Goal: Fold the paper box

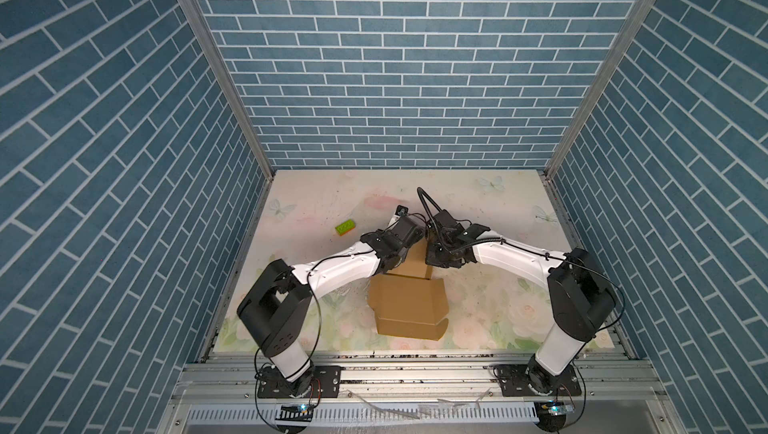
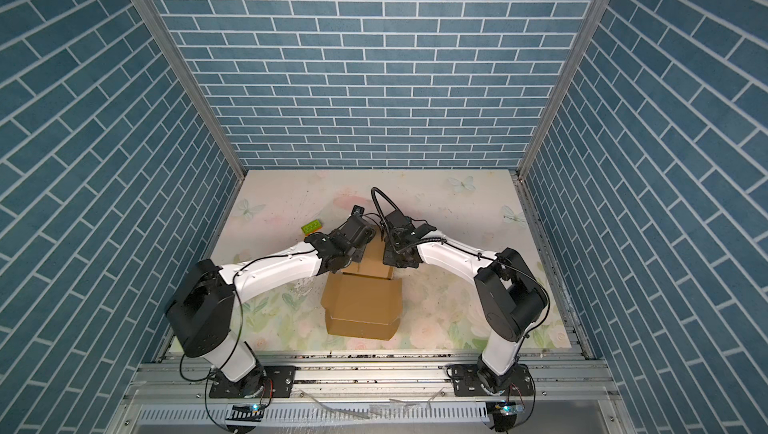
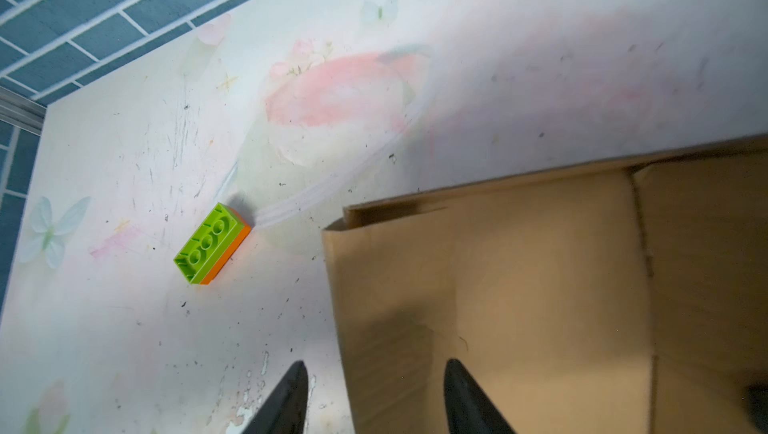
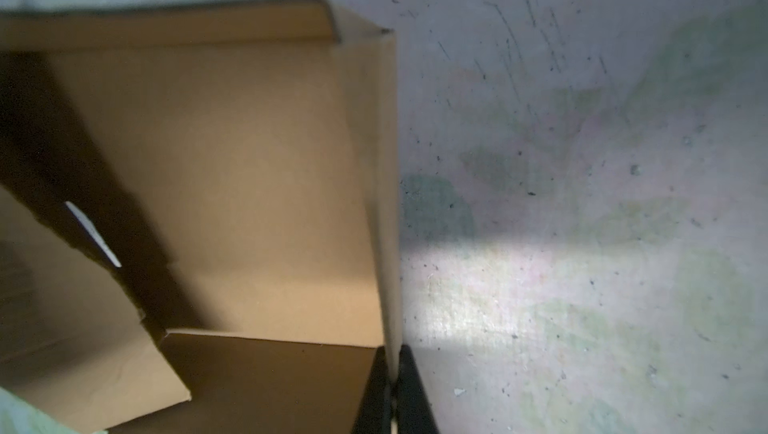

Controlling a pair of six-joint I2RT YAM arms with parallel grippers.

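Raising walls: right gripper (image 4: 392, 394) is pinching the brown cardboard paper box (image 4: 249, 183) at 1 o'clock; left gripper (image 3: 375, 369), spread at 11 o'clock, likely needs closing.

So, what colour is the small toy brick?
The brick is green with an orange layer; clearest in the left wrist view.

The paper box (image 1: 407, 307) on the table (image 1: 498, 212), a gripper at each side wall of its far half.
The toy brick (image 1: 345, 227) lies on the table to the left of the box, about level with its far edge and apart from it. The left gripper (image 3: 374, 363) is at the box's left wall, jaws parted, one finger outside the wall and one inside. The right gripper (image 4: 392, 353) is at the box's right wall, which stands pinched between its fingers.
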